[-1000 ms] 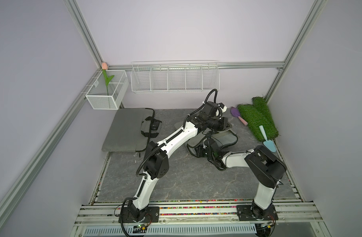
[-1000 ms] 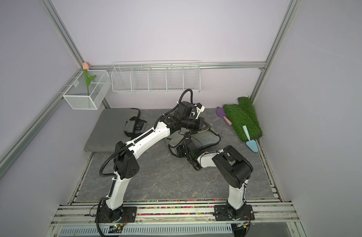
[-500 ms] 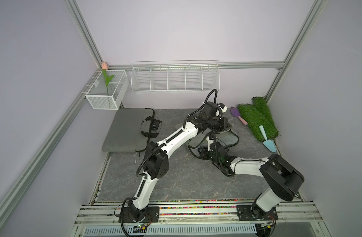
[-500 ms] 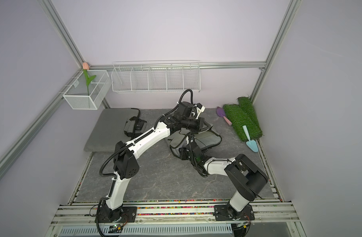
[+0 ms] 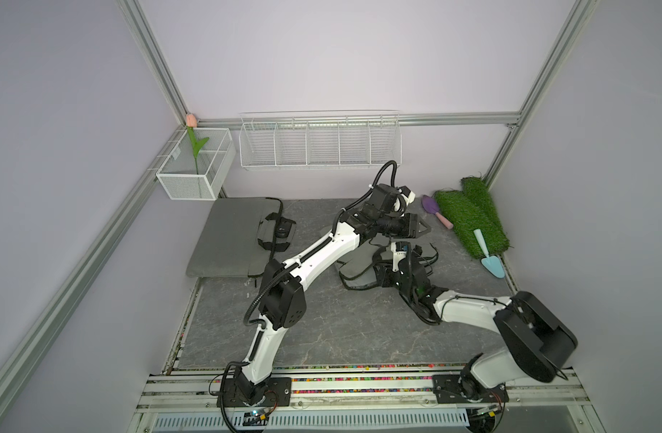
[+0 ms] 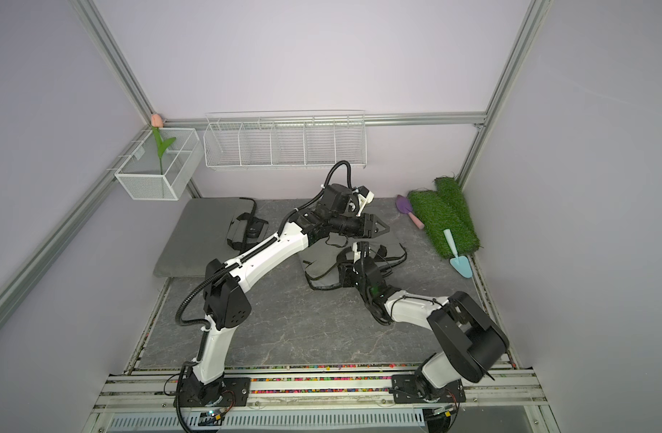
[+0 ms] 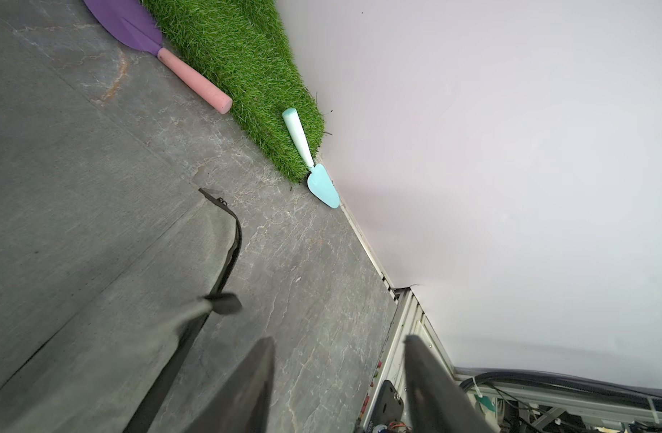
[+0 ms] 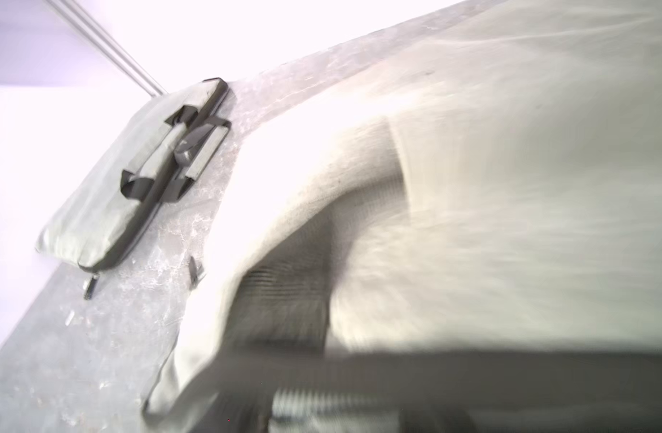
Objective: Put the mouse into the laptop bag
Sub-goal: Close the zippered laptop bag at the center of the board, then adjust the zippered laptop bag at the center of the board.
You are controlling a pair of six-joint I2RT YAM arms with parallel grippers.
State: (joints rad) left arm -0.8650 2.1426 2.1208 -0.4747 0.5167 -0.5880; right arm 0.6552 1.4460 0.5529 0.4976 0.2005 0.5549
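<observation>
Pale lilac walls (image 5: 322,56), framed by aluminium posts (image 5: 156,60), enclose a grey, stone-patterned counter (image 5: 340,330) under even light. A white wire rack (image 5: 318,142) hangs on the back wall, with a mesh basket (image 5: 187,187) holding a tulip (image 5: 191,120) in the corner beside it. Artificial grass (image 5: 468,221) lies along the opposite wall.
</observation>
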